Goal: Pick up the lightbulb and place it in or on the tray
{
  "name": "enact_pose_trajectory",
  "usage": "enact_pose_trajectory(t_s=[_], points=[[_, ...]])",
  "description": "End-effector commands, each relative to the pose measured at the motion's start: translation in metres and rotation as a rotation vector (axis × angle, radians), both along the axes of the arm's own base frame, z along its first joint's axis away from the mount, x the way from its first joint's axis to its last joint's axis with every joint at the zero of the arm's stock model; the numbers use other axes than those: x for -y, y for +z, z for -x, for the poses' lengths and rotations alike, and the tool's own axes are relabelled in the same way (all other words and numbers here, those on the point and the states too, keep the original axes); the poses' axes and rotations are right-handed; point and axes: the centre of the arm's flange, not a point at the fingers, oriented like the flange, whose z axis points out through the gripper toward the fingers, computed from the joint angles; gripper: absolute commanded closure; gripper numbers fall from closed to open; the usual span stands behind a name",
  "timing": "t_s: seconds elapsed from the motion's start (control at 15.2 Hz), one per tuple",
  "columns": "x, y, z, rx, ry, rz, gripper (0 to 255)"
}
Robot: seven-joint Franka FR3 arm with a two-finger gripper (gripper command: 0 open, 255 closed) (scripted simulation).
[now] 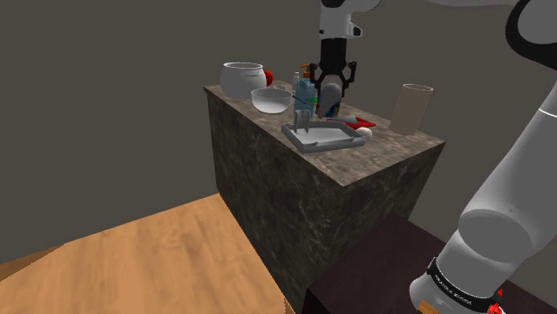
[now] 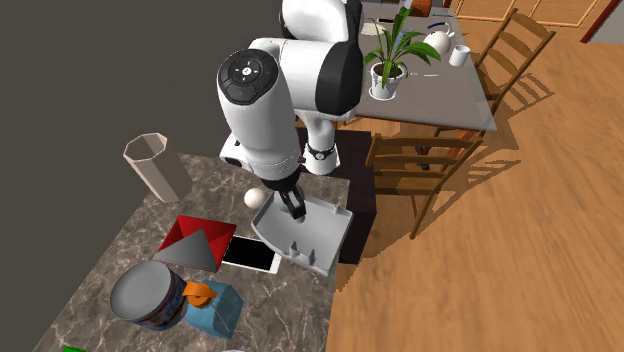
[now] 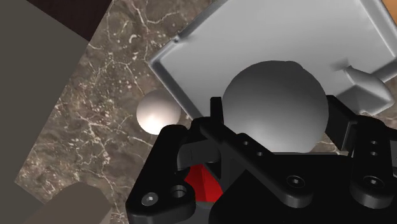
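Observation:
My black gripper (image 1: 335,82) hangs above the grey tray (image 1: 314,138) on the stone counter, shut on a grey round lightbulb (image 1: 332,95). In the wrist view the lightbulb (image 3: 275,105) sits clasped between both fingers (image 3: 216,118), with the tray (image 3: 267,32) directly beneath it. In the second exterior view the gripper (image 2: 291,207) is over the tray (image 2: 330,218), near its edge on the arm's side; the bulb is hidden there by the hand.
A small white ball (image 3: 158,114) lies on the counter beside the tray. A red and grey flat object (image 2: 195,243), a phone (image 2: 250,255), a can (image 2: 148,295) and a blue carton (image 2: 212,308) lie nearby. A bowl (image 1: 270,100), a white pot (image 1: 243,78) and a beige cup (image 1: 412,107) stand around.

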Motion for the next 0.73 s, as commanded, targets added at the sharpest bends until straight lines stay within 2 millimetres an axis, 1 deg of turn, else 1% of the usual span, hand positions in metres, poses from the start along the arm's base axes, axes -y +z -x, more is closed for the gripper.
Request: enact_pose_trajectory(t_s=[0.0,0.33,0.66], points=[[0.0,-0.01,0.0,0.001,0.0,0.0,255],[0.0,-0.039,0.0,0.001,0.0,0.0,255],[0.0,-0.039,0.0,0.001,0.0,0.0,255]])
